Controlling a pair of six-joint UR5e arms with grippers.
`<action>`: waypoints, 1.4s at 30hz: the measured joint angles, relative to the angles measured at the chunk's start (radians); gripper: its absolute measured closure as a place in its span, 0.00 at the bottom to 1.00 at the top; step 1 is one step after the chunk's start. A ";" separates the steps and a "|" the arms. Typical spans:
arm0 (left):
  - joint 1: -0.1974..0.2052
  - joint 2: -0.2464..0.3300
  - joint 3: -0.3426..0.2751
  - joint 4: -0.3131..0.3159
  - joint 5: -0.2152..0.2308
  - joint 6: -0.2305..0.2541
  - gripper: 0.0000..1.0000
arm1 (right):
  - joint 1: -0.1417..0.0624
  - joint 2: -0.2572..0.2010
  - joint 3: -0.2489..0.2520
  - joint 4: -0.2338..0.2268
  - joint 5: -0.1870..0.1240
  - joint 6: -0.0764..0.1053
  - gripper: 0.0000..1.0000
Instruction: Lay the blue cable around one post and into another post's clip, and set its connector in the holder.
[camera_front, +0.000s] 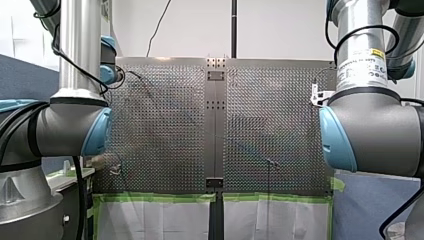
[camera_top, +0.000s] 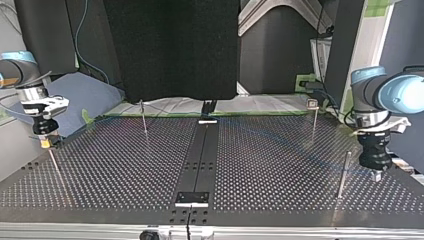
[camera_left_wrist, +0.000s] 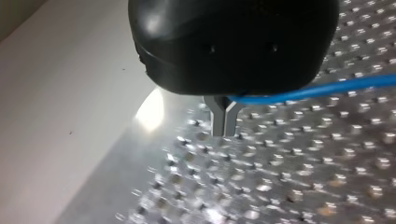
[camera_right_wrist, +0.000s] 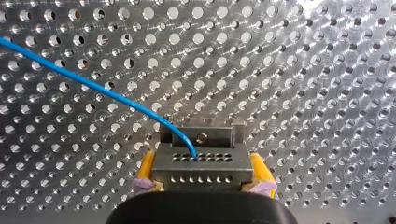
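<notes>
Blue cable (camera_left_wrist: 317, 87) in the left wrist view leads sideways over the perforated table (camera_left_wrist: 289, 177) from our left gripper (camera_left_wrist: 225, 130), whose metal fingers are pinched together on it. In the right wrist view, our right gripper (camera_right_wrist: 201, 155) clamps the grey connector (camera_right_wrist: 201, 168) between yellow pads (camera_right_wrist: 145, 169); the cable enters the connector's top. In the top view, both grippers hang at opposite table edges among thin upright posts (camera_top: 343, 174).
</notes>
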 joint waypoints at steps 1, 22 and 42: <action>0.001 -0.003 -0.008 0.012 0.000 -0.012 1.00 | 0.000 0.000 0.000 0.000 0.000 0.000 1.00; -0.009 -0.086 -0.045 0.133 0.034 -0.090 0.88 | 0.000 0.000 0.000 0.000 0.000 0.000 1.00; -0.013 -0.102 -0.045 0.147 0.036 -0.131 0.00 | 0.000 0.000 0.000 0.000 0.000 0.000 1.00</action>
